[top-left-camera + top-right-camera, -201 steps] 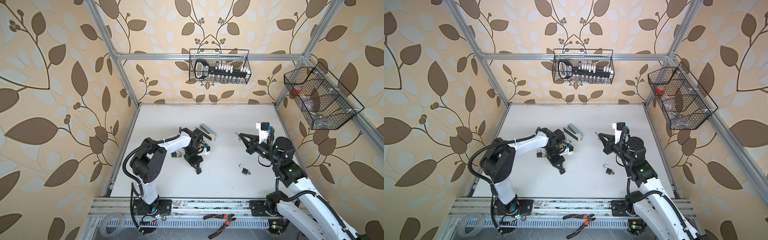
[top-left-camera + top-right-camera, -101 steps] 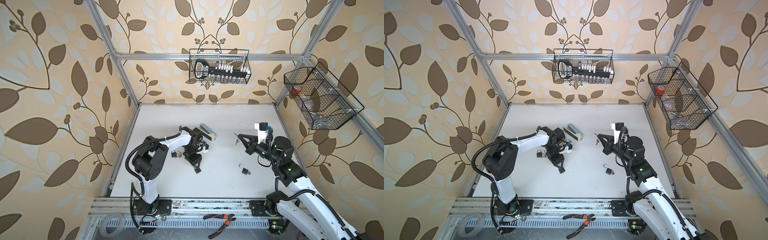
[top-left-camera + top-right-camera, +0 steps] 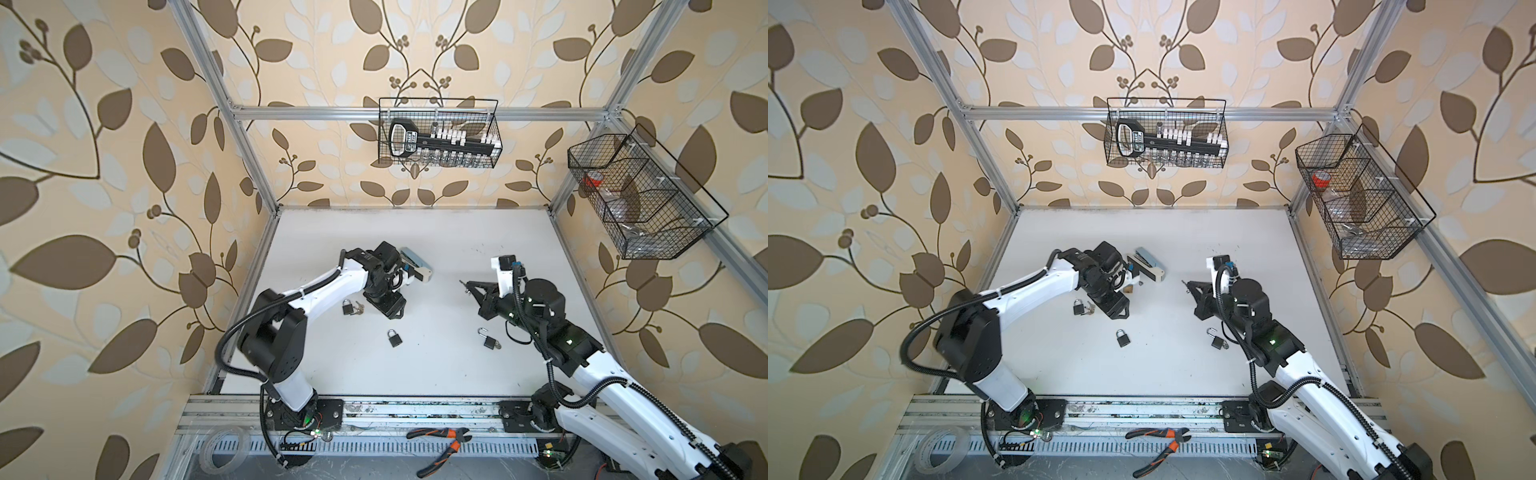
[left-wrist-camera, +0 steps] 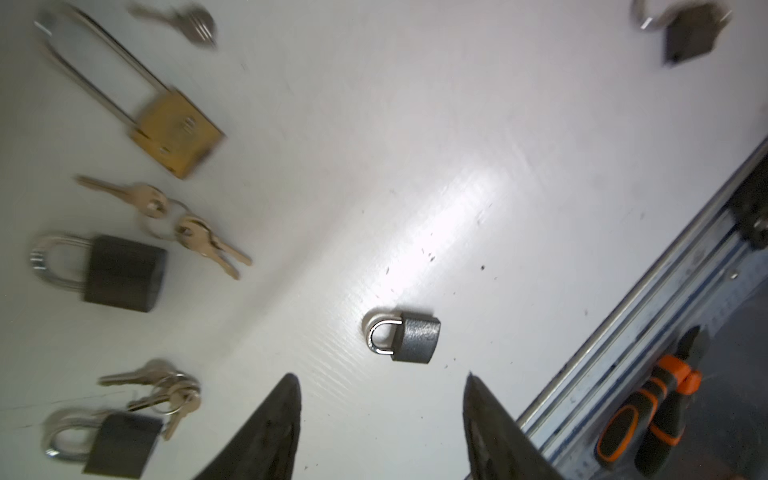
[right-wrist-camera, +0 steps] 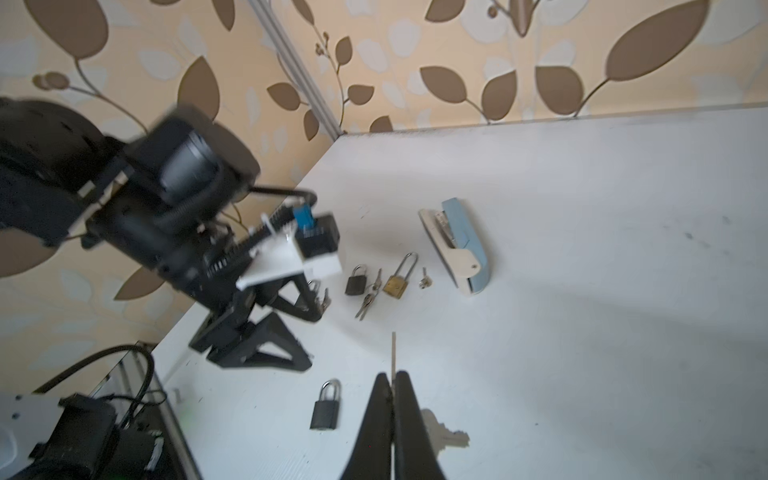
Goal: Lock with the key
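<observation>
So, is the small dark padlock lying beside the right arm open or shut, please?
Open: the small dark padlock shows one shackle end free of its body.

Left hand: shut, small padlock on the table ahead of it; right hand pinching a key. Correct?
No: the left hand is open; the left wrist view shows its fingers apart. The small padlock lies on the table ahead of it, and the right hand pinches a key.

Beige wallpaper printed with large brown and pale leaves covers the walls on three sides. Silver metal frame bars run along the corners. The white tabletop is scuffed and catches a soft glare. A wire basket hangs on the back wall, a second basket on the right wall.
</observation>
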Available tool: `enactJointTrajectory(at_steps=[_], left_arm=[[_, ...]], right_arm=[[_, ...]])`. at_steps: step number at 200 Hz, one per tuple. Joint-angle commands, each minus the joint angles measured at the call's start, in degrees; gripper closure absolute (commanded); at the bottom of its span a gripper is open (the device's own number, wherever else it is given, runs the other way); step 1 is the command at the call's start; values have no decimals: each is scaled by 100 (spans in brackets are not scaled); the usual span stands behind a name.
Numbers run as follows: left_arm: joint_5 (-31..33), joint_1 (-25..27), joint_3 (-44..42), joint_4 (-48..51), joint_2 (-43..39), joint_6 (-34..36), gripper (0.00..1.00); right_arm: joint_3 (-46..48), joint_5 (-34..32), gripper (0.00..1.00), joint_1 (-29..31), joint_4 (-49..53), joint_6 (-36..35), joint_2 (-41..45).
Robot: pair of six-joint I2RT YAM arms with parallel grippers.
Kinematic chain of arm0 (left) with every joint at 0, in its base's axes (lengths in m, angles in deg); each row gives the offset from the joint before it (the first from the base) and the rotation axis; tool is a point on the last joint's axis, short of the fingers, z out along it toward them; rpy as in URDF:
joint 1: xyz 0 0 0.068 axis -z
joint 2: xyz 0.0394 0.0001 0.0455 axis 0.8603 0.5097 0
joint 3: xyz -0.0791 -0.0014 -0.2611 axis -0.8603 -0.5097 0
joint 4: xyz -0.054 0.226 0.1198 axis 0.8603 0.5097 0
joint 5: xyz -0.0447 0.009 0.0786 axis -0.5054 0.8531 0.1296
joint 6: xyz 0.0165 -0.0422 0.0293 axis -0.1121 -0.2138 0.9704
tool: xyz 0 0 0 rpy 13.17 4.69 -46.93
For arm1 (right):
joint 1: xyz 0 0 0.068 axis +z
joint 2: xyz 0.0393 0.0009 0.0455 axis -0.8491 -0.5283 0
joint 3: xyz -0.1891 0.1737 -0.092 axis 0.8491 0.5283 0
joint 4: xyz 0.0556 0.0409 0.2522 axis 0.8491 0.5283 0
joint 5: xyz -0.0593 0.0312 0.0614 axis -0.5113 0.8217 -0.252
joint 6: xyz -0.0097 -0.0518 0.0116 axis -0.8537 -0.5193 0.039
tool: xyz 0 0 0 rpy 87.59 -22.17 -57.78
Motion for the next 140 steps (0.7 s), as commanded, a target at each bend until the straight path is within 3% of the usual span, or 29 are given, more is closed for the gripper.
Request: enactJointTrajectory(at_steps=[1,32,55,81,140], left_arm=[[569,-87,-454,-1012,-1061,-1167,28],[633,-259,-1639,-2369,-2315,-2482,19],[399,-923,-2445,-2967,-3076,-3276,13],[88,-1574,-2871,-3038,-3479,-3561,7],[-79,-1592,-2967,-2892,-3581,-3596,3]], right_arm=[[288,-1267,100,1039,-50,333,-186],[614,-2260,100,2491,-646,789,-762],[751,-2611,100,3078,-1035,1252,-1339],[839,-2819,100,3271,-1431,1883,-2180],[557,-3072,100,3252,-2498,2277,-3853]])
